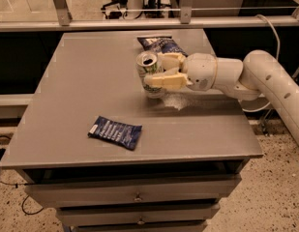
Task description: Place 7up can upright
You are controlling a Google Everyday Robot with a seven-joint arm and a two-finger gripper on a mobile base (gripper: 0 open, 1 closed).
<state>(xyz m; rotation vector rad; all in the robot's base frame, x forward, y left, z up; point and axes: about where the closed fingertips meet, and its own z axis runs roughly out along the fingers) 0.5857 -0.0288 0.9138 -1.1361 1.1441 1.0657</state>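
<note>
The gripper [155,71], reaching from the right over the table [81,81], has its fingers opening around the can [146,66], upright near the table's middle with its base at or just above the surface; the placing looks nearly done, and next comes the rest of a gentle release without tipping it

A: Body colour, quick?
B: The arm [272,79] is glossy white: fat rounded tube segments with a seam between them.
A: Wrist end?
B: A bulbous white housing [207,71] with a ring seam.
A: Tool?
B: The gripper [154,70] is over the table [91,81], back-centre. Its fingers [171,81] are cream and blocky.
A: Wires?
B: A thin pale cable [275,30] arcs behind the arm; attachment unclear.
</note>
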